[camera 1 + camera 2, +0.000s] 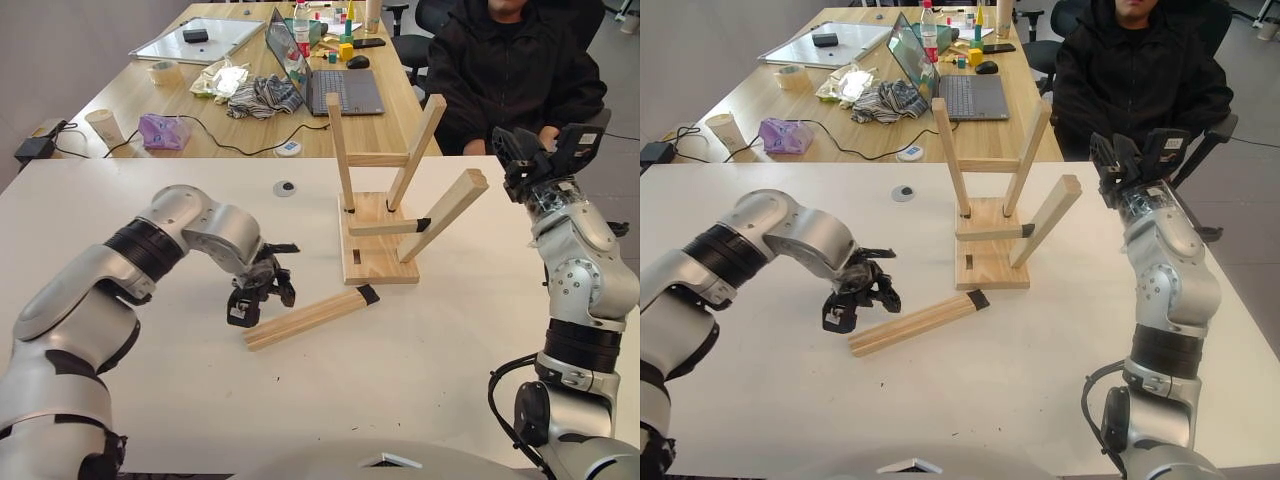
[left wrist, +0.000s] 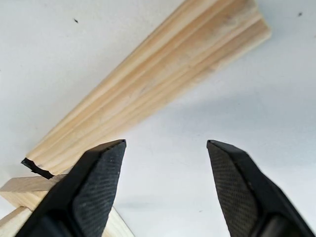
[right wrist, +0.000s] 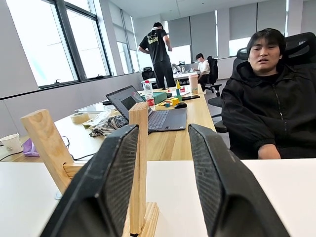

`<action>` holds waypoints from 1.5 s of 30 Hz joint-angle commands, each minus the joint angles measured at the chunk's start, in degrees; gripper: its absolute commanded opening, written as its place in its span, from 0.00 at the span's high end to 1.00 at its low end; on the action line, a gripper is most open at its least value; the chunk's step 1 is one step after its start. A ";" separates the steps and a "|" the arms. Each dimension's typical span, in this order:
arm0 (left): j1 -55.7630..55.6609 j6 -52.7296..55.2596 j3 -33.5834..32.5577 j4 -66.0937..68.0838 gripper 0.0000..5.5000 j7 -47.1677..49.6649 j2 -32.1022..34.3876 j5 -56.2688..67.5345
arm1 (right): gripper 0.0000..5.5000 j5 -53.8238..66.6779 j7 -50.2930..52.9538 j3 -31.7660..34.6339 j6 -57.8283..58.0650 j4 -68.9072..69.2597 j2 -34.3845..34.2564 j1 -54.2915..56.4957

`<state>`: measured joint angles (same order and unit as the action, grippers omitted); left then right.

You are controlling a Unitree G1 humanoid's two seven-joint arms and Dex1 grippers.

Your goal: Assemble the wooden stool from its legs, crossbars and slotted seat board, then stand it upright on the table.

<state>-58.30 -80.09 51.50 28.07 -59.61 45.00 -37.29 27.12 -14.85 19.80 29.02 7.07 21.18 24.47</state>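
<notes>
The slotted seat board [image 1: 380, 262] lies flat in the middle of the white table. Two legs [image 1: 340, 150] joined by a crossbar [image 1: 378, 159] stand up from it. A third leg [image 1: 446, 214] leans out to the right with another crossbar [image 1: 385, 227]. A loose leg [image 1: 310, 317] with a black-tipped end lies on the table in front of the board. My left gripper [image 1: 258, 296] hovers open just left of the loose leg [image 2: 148, 94], fingers [image 2: 96, 182] spread and empty. My right gripper [image 1: 535, 155] is raised at the right, open and empty, facing the legs [image 3: 138, 163].
A small white disc with a black centre [image 1: 285, 187] lies on the table behind the left arm. Beyond the table's far edge stands a wooden desk [image 1: 130, 110] with a laptop [image 1: 330, 75], a cup, tape, cloth and cables. Bare table spreads in front and to the right.
</notes>
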 commanded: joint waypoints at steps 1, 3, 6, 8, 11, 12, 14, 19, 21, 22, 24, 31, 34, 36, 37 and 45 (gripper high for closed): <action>0.03 -7.73 1.78 0.56 0.45 3.00 4.52 1.64 | 0.66 -0.14 -0.35 0.29 0.01 -0.11 1.15 -0.52; -0.44 -7.68 4.45 -4.83 0.39 2.58 4.68 4.13 | 0.66 -0.35 -0.68 -0.19 -0.02 -0.86 1.20 0.21; -1.84 -6.04 3.12 -8.46 0.31 2.88 0.59 2.35 | 0.66 -0.27 -1.08 -0.48 0.39 -0.88 1.23 -0.02; -2.27 -8.66 1.11 -7.33 0.31 4.46 -2.43 -1.53 | 0.66 -0.21 -1.19 -0.59 0.79 -0.60 1.20 -0.10; -3.19 -11.95 -0.51 -4.79 0.31 7.81 -5.81 -9.90 | 0.66 0.06 -0.87 -0.44 1.33 0.16 0.98 -0.44; -3.44 -12.29 -0.67 -4.56 0.31 9.43 -6.55 -13.01 | 0.66 0.19 -0.67 -0.37 1.53 0.54 0.77 -0.66; -3.48 -12.39 -0.73 -4.82 0.31 13.65 -7.15 -20.45 | 0.66 0.33 -0.31 -0.37 1.94 1.12 0.39 -1.02; -1.11 -12.37 -0.88 -10.04 0.31 25.70 -6.62 -34.98 | 0.66 0.61 0.20 -0.11 3.00 2.08 0.40 -1.91; -0.54 -12.36 -1.24 -12.59 0.31 28.28 -6.56 -36.35 | 0.66 0.57 0.19 -0.24 3.35 1.86 0.50 -1.52; -1.06 -12.32 -1.40 -13.59 0.31 29.55 -6.92 -36.72 | 0.66 0.45 0.21 -0.43 3.48 1.74 0.44 -1.32; -1.52 -12.18 -1.74 -14.75 0.31 32.01 -7.60 -37.91 | 0.66 0.20 0.08 -0.93 3.59 1.21 0.35 -0.78; 4.91 -10.22 6.53 -17.65 0.31 40.04 -3.78 -49.72 | 0.66 0.40 -0.67 -1.22 4.31 0.76 1.35 -0.37; 5.12 -8.90 8.55 -18.04 0.34 44.54 -1.46 -52.06 | 0.66 0.18 -0.84 -1.10 4.27 0.26 1.46 -0.23; 6.67 -7.48 8.59 -18.05 0.40 45.18 -0.30 -51.37 | 0.66 -0.05 -0.81 -1.15 4.20 -0.07 1.41 0.01; 7.31 -7.12 8.22 -18.00 0.43 44.74 0.07 -50.17 | 0.66 -0.17 -0.83 -1.20 4.09 -0.26 1.41 0.12; 6.61 -10.83 7.78 -19.60 0.56 54.45 -0.81 -44.88 | 0.66 -1.65 -1.97 -1.66 2.53 -4.57 2.64 2.47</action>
<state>-54.52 -88.33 55.88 10.07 -10.07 45.53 -83.28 26.43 -16.20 18.30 31.95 3.70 21.84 25.29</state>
